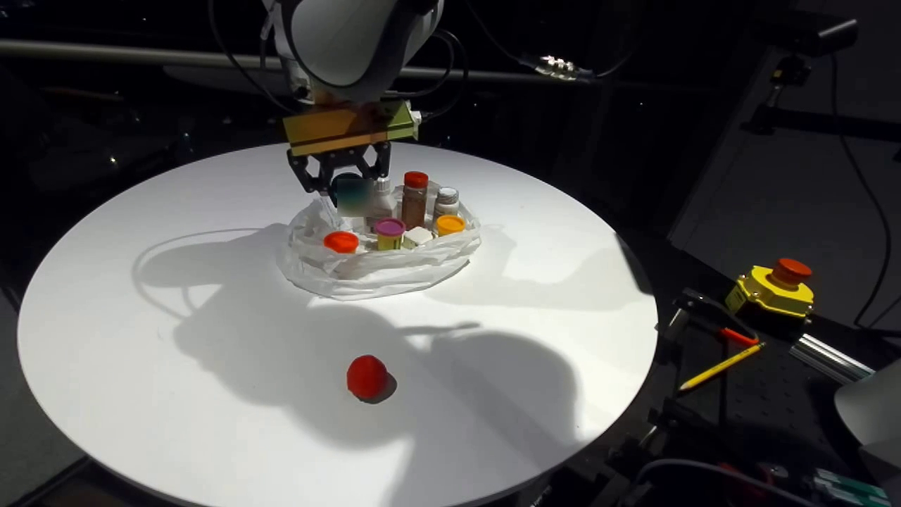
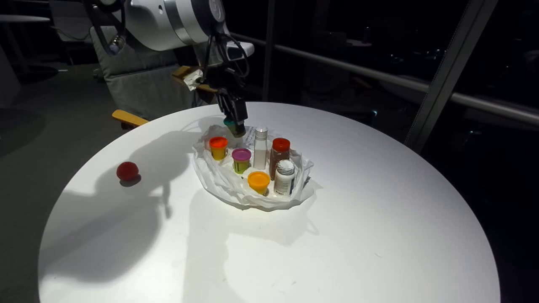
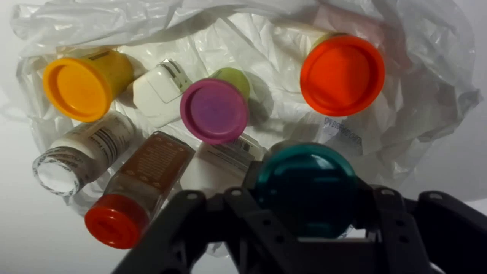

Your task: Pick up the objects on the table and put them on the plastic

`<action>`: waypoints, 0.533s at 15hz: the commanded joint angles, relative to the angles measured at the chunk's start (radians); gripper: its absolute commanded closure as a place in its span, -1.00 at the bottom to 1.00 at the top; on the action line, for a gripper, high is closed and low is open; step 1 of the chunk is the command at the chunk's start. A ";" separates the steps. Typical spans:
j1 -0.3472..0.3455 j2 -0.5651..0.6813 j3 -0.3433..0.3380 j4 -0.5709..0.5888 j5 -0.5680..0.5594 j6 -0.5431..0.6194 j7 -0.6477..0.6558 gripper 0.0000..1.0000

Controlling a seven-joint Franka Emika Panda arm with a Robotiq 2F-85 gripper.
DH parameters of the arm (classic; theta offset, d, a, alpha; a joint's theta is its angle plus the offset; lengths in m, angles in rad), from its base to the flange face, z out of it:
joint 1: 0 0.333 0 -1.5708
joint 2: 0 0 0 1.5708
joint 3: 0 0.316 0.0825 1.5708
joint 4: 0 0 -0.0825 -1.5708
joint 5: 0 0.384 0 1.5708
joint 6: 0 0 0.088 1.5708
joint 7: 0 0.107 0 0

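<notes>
A: State of the pincer (image 3: 307, 190)?
B: Pinching the teal cup (image 3: 306, 161), jaws to either side of it.
A: Position of that cup?
B: Over the plastic (image 1: 373, 274), toward its far side in both exterior views. Leans a little. Whether its base touches the plastic: cannot tell.
A: Other cups?
B: Three, upright on the plastic: orange cup (image 3: 341, 76), purple cup (image 3: 215, 108), yellow cup (image 2: 258, 181). White plug (image 3: 156, 93) lies between purple and yellow.
A: Bottles?
B: White bottle (image 2: 260, 150) stands between the teal cup and the red-capped jar (image 2: 279, 155). Pill bottle (image 2: 284, 180), pale on top, just beside the jar. All three upright, on the plastic.
A: Condition of the plastic?
B: Whitish, wrinkled, edges bunched up around the things.
A: Anything off it?
B: Red ball (image 1: 367, 377), directly on the counter (image 2: 379, 223), well apart from the plastic. Broad shadows (image 1: 260, 345) fall across the counter.
A: And beside the counter?
B: In an exterior view: yellow pencil (image 1: 723, 366), and near it a red button (image 1: 791, 272) on a yellow box (image 1: 771, 294).
</notes>
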 commanded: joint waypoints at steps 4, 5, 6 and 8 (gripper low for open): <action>-0.063 -0.007 0.035 -0.003 0.008 0.036 -0.007 -0.35; -0.074 -0.009 0.044 -0.006 0.016 0.047 -0.016 -0.46; -0.085 -0.010 0.054 -0.007 0.025 0.063 -0.027 -0.56; -0.098 -0.020 0.070 -0.015 0.035 0.085 -0.042 -0.87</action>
